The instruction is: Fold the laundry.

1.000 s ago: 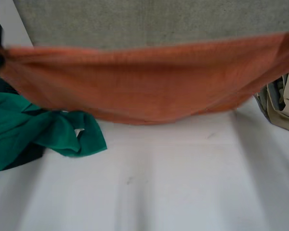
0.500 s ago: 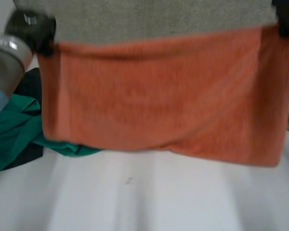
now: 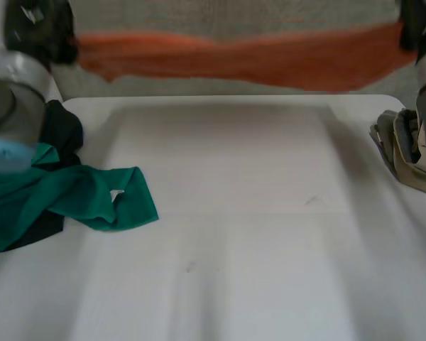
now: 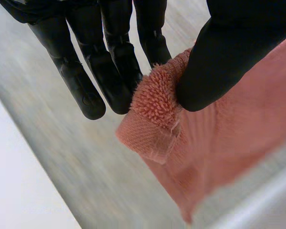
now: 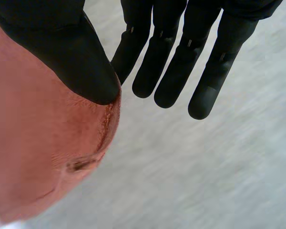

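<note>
Above the table's (image 3: 234, 177) far edge, an orange towel (image 3: 241, 60) hangs.
The left hand (image 4: 109, 62) and right hand (image 5: 66, 52) pinch its ends, seemingly corners.

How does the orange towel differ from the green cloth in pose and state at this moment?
The orange towel is held in the air; the green cloth lies on the table. The orange towel is stretched between the left hand and right hand, each pinching an end; the green cloth is crumpled and untouched. Neither is folded yet.
</note>
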